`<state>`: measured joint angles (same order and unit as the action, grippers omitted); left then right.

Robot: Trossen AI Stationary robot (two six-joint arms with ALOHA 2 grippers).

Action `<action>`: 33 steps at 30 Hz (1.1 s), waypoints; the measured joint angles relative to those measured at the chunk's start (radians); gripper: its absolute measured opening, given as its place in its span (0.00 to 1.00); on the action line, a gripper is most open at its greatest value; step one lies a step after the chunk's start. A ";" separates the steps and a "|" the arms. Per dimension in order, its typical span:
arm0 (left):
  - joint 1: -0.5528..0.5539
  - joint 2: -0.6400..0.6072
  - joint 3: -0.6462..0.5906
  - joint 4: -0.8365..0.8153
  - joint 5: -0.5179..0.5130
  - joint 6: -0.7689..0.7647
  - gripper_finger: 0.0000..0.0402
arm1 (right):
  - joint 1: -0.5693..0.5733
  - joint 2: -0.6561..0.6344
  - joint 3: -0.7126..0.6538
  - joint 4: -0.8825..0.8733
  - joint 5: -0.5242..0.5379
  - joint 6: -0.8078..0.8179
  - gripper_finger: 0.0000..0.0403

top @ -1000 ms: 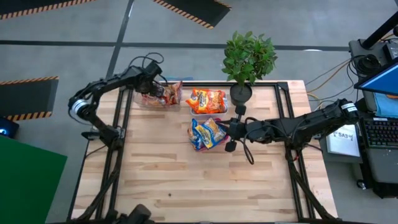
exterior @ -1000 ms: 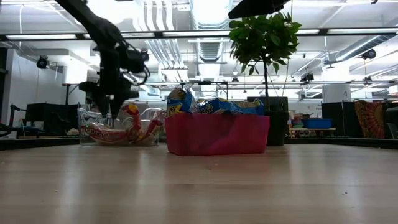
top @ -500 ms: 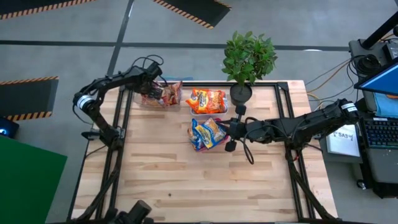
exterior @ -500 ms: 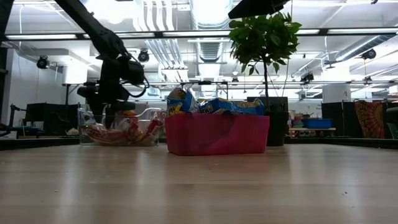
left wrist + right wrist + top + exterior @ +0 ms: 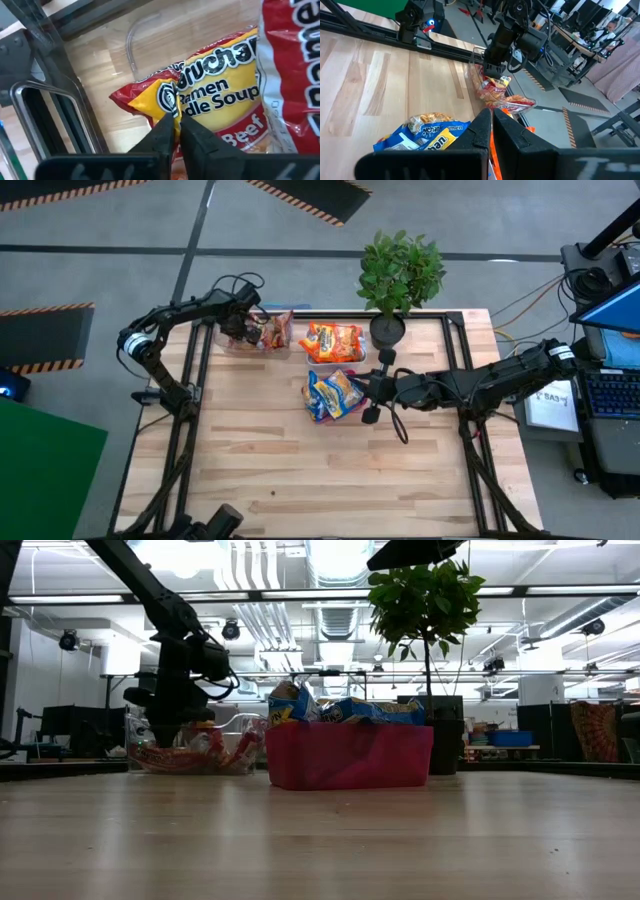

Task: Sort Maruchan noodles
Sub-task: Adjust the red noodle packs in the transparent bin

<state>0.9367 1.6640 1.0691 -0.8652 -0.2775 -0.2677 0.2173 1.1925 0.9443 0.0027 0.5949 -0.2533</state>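
Observation:
Red Maruchan noodle packets (image 5: 270,332) lie in a clear tray (image 5: 235,755) at the table's far left. Orange packets (image 5: 333,341) lie to their right, and blue-and-yellow packets (image 5: 335,393) fill a red tray (image 5: 348,755) nearer the middle. My left gripper (image 5: 243,330) reaches down into the clear tray and is shut on a red-and-yellow beef packet (image 5: 215,95). My right gripper (image 5: 372,392) hovers shut and empty just right of the blue packets. My left gripper comes from above, pointing steeply down, and its fingertips (image 5: 165,125) close on the packet's printed face beside the round logo (image 5: 167,97). The packet lies flat in the clear tray. How much wrapper sits between the fingers is hidden by the fingers themselves.
A potted plant (image 5: 400,270) stands at the table's far edge, its pot (image 5: 387,330) just behind my right gripper. Another red packet (image 5: 295,75) lies against the held one. Bare wood (image 5: 330,470) fills the near half of the table.
My left gripper has sunk into the clear tray onto the red packets, and its fingers have come together from partly open. The packets have stayed where they were.

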 joint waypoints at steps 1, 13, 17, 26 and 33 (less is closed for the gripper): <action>0.000 -0.002 0.000 0.000 -0.001 0.005 0.02 | 0.000 0.000 0.000 0.000 0.000 0.000 0.02; -0.026 -0.218 0.029 -0.026 -0.177 0.089 0.00 | 0.000 0.000 0.000 0.001 0.000 -0.008 0.02; -0.030 -0.293 0.025 -0.076 -0.157 0.101 0.00 | 0.000 0.000 0.000 0.002 0.000 -0.008 0.02; -0.058 -0.269 0.008 -0.048 -0.123 0.039 0.00 | 0.000 0.000 0.000 0.003 0.000 -0.004 0.02; -0.102 -0.160 0.020 0.058 -0.126 0.038 0.00 | 0.000 0.000 0.000 0.004 0.000 -0.002 0.02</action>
<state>0.8351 1.5037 1.0887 -0.8070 -0.4035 -0.2300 0.2173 1.1927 0.9443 0.0068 0.5949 -0.2550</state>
